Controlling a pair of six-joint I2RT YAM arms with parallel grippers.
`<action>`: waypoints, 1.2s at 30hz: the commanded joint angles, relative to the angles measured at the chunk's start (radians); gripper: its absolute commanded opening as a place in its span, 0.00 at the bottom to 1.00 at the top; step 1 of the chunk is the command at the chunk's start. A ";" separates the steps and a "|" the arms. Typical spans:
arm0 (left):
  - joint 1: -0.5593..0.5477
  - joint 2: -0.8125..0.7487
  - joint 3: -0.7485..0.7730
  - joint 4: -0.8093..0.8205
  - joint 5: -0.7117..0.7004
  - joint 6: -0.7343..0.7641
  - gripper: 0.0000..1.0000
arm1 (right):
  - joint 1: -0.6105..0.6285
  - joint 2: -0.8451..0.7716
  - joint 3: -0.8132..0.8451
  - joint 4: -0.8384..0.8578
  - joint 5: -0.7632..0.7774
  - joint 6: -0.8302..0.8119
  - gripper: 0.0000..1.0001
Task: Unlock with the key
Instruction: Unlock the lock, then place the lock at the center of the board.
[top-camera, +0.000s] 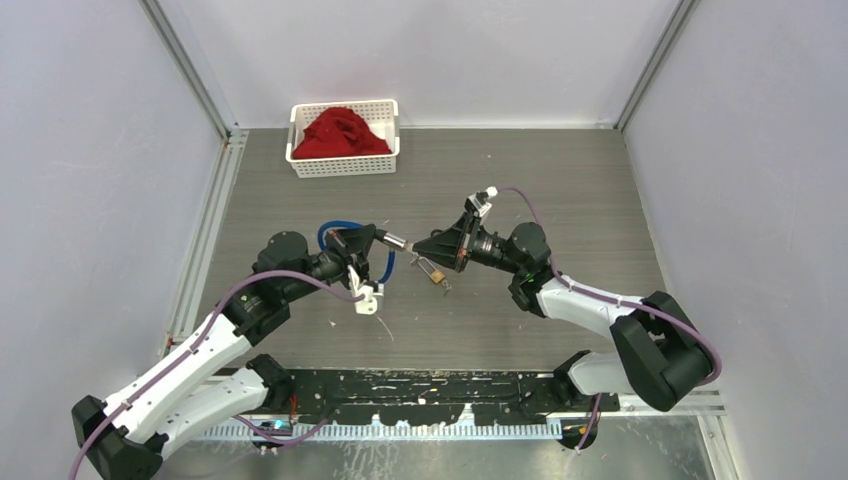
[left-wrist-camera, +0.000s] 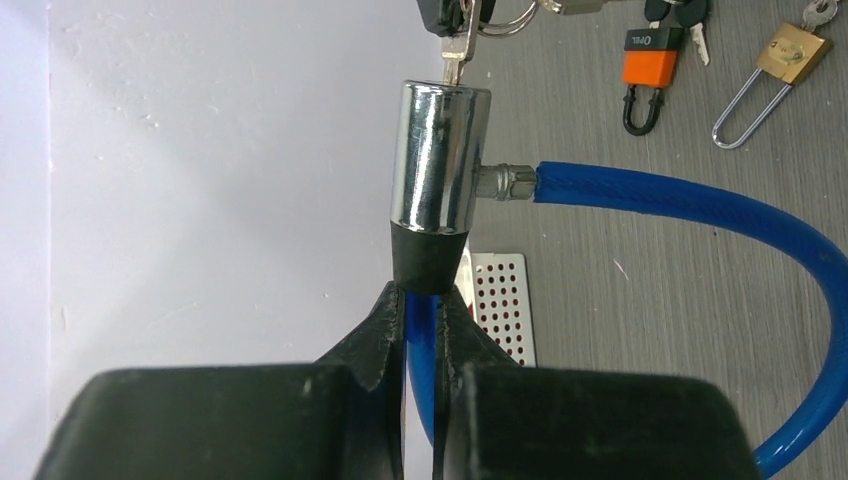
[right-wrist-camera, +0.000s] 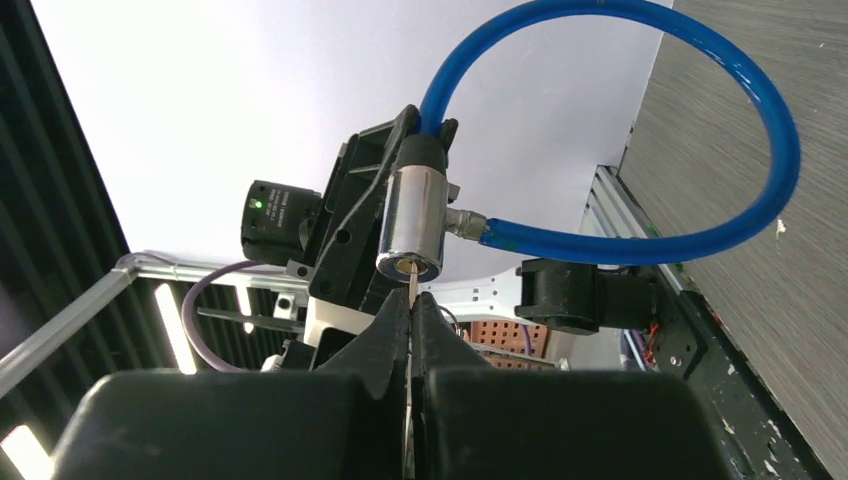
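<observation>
The left tool (left-wrist-camera: 422, 295) clamps the blue cable lock (left-wrist-camera: 690, 200) just behind its chrome barrel (left-wrist-camera: 438, 150), off the surface (top-camera: 560, 200). The right tool (right-wrist-camera: 411, 308) pinches the key (right-wrist-camera: 412, 284) — tip at the barrel's keyhole

The grey wood-grain table (top-camera: 560, 180) carries a white perforated basket (top-camera: 300, 165) at about 11 o'clock, with a red cloth (top-camera: 343, 133) inside. Near the centre lie an orange padlock (left-wrist-camera: 650, 62) and a brass padlock (left-wrist-camera: 792, 52), close together.

Bright, even light — soft shadows, glare streaks on the chrome lock (left-wrist-camera: 438, 150).
</observation>
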 joint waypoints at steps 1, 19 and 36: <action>-0.020 0.003 0.058 0.118 0.063 -0.054 0.00 | 0.007 -0.017 0.010 0.123 0.051 0.070 0.03; -0.019 0.070 0.316 -0.127 0.043 -0.502 0.00 | -0.048 -0.472 0.117 -0.461 0.058 -0.830 0.98; -0.019 0.136 0.440 -0.172 0.007 -0.729 0.00 | 0.240 -0.319 0.232 -0.552 0.298 -1.161 0.62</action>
